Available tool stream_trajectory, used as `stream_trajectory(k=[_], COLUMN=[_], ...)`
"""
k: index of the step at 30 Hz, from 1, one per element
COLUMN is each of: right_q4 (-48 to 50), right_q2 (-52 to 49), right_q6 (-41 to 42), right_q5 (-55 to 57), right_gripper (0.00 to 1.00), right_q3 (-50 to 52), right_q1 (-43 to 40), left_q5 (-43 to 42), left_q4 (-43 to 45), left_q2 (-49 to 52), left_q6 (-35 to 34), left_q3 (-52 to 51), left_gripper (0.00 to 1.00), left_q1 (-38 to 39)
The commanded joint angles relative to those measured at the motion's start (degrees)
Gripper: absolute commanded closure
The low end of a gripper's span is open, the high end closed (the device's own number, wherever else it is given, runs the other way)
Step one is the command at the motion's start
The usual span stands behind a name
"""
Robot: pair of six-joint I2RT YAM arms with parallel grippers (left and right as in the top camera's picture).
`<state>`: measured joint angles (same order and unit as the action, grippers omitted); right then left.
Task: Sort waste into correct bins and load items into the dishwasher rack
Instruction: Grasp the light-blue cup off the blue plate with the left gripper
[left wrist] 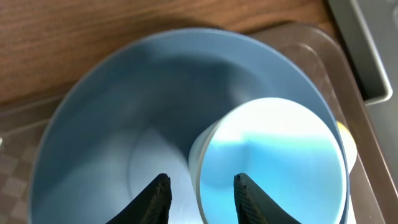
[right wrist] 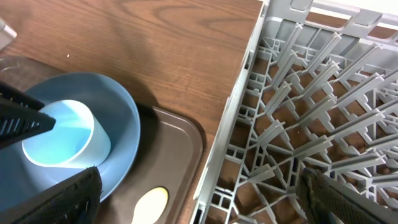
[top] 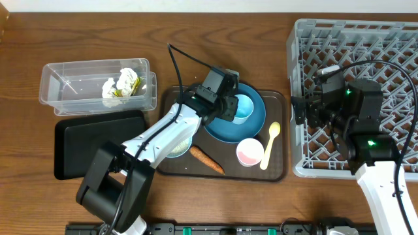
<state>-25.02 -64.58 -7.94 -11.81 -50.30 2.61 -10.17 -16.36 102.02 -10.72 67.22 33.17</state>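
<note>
A light blue cup stands on the round blue plate on the brown serving tray. My left gripper is closing and straddles the cup's rim, one finger outside the wall and one inside, with a gap on both sides. My right gripper hangs wide open over the left edge of the grey dishwasher rack, holding nothing. On the tray lie a white cup with a pink inside, a pale yellow spoon and an orange carrot.
The clear tub at the back left holds crumpled white tissue and a yellow-green wrapper. The black tray lies in front of it. A light blue bowl shows partly under my left arm.
</note>
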Motion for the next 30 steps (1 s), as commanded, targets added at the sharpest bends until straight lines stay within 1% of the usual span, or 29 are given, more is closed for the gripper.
stream_trajectory(k=[1,3,4,9,11,15,19,21,25,27,30], right_q4=[0.1,0.1,0.1,0.1,0.1,0.2,1.4,2.6,5.5,6.8,9.2], right_q2=[-0.3,-0.3,-0.3,-0.3,-0.3,-0.3,-0.3,-0.3,-1.6,-3.0,-5.5], right_q6=[0.6,0.6,0.6,0.6,0.6,0.6,0.6,0.9,3.8,3.8,2.6], right_q5=[-0.2,-0.2,-0.2,-0.2,-0.2,-0.2,0.0,0.0,-1.0,-5.0,-15.8], right_gripper=[0.01,0.01,0.01,0.01,0.01,0.01,0.01,0.01,0.01,0.01,0.01], right_q3=[-1.4,-1.4,-1.4,-1.4,-1.4,-1.4,-1.4,-1.4,-1.4,-1.4,-1.4], right_q1=[0.4,0.4,0.4,0.4,0.4,0.4,0.4,0.4,0.4,0.4,0.4], left_q5=[0.1,0.1,0.1,0.1,0.2,0.1,-0.1,-4.5,-23.4,-32.8,-43.0], left_q4=[-0.7,-0.7,-0.7,-0.5,-0.1,0.2,0.2,0.8,5.1,8.2,11.1], left_q2=[1.0,1.4,1.6,2.0,2.0,1.9,0.5,-0.8,-2.5,-2.5,-2.4], left_q6=[-0.9,-1.0,-1.0,-1.0,-1.0,-1.1,-6.7,-8.3,-13.2,-17.2,-21.6], left_q3=[0.7,0.6,0.6,0.6,0.6,0.6,0.6,0.6,0.6,0.6,0.6], left_gripper=[0.64,0.66,0.72,0.89,0.92,0.94,0.94,0.94,0.94,0.94,0.94], left_q1=[0.5,0.9,1.0,1.2,0.9,-1.1,-6.1,-9.3,-16.1,-19.3,-22.8])
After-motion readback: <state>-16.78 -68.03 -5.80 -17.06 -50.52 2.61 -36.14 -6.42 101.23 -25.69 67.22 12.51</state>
